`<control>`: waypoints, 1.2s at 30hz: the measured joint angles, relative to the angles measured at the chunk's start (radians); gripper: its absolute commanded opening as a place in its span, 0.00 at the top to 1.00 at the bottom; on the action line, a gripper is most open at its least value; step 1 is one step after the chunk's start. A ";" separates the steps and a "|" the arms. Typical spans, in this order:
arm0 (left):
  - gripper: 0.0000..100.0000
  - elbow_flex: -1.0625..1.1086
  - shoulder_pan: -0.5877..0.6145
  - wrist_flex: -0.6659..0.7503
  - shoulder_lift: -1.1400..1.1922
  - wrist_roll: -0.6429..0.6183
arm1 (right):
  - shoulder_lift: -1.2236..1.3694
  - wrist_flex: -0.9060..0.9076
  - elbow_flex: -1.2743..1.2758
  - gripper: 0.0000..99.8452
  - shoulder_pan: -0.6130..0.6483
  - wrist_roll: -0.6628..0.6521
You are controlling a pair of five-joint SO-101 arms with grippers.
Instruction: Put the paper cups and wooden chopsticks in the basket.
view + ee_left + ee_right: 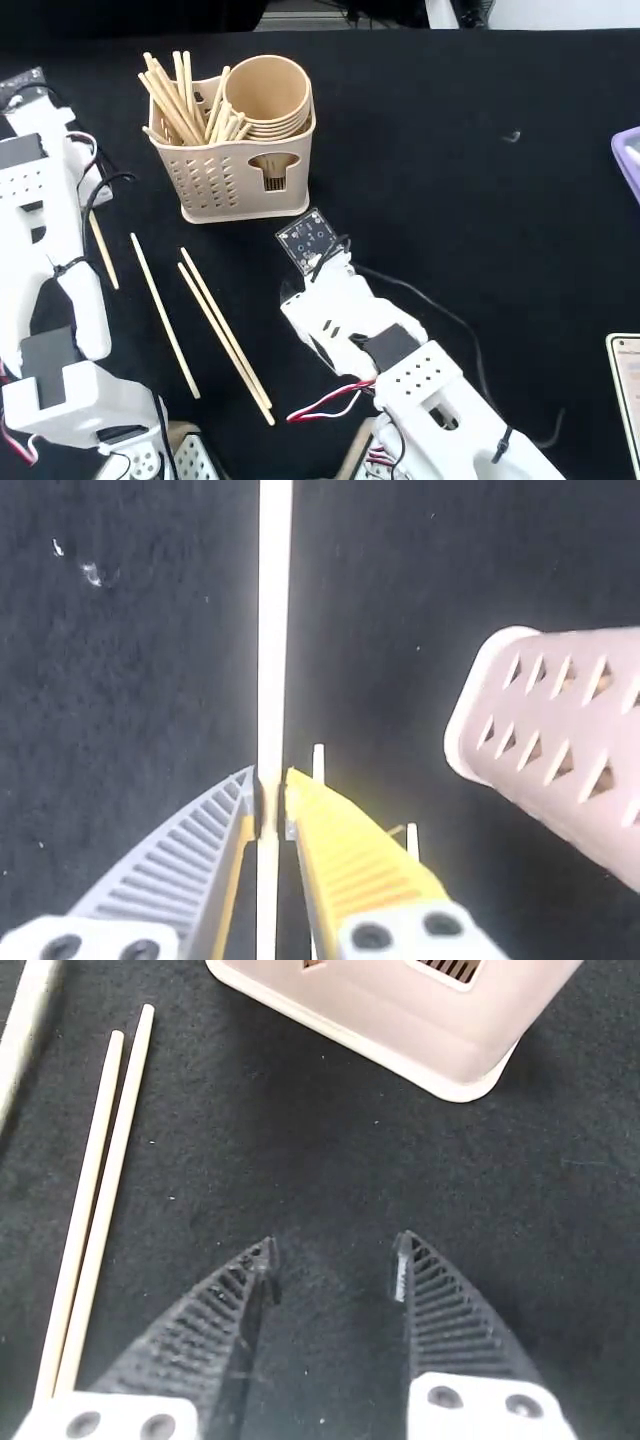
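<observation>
The chopstick (273,630) in hand is clamped between the fingers of my left gripper (268,785). I hold it partway along, so it runs out both ahead of the tips and behind them. It sits left of the basket (235,190) and a little nearer. It is already off the table (480,220). The basket holds a bundle of sticks (185,100) in its left side and stacked cups (268,95) in its right.

To do this step well, I judge I should lift straight up and tip the chopstick toward upright. Then I should bring its lower end over the left side, above the leaning bundle, before letting go. A firm hold matters, since a thin stick may swivel.

Near of the basket lie a lone stick (165,315) and a pair (90,1190) side by side. My right gripper (333,1255) hangs low over bare table just right of that pair, fingers spread, holding nothing, pointed at the basket's near wall. My left arm stretches along the table's left edge.
</observation>
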State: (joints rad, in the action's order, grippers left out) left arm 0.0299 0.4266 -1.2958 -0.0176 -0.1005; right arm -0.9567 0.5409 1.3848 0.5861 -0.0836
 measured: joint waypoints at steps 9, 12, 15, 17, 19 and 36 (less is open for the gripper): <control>0.97 0.072 -0.012 -0.049 0.002 0.000 | 0.000 0.000 0.000 0.81 0.000 0.000; 0.97 0.219 -0.072 -0.048 0.003 0.000 | 0.000 0.000 0.000 0.81 0.000 0.000; 0.97 0.364 -0.137 -0.041 0.003 0.000 | 0.000 0.000 0.000 0.81 0.000 0.000; 0.97 0.440 -0.147 0.002 0.003 -0.009 | 0.000 0.000 0.000 0.81 0.000 0.000; 0.97 0.503 -0.146 0.066 0.003 -0.038 | 0.000 0.000 0.000 0.81 0.000 0.000; 0.88 0.605 -0.138 0.209 -0.003 -0.100 | 0.000 0.000 0.000 0.81 0.000 0.000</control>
State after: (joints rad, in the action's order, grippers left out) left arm 0.6345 0.2885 -1.0871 -0.0207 -0.2002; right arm -0.9567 0.5409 1.3848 0.5861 -0.0836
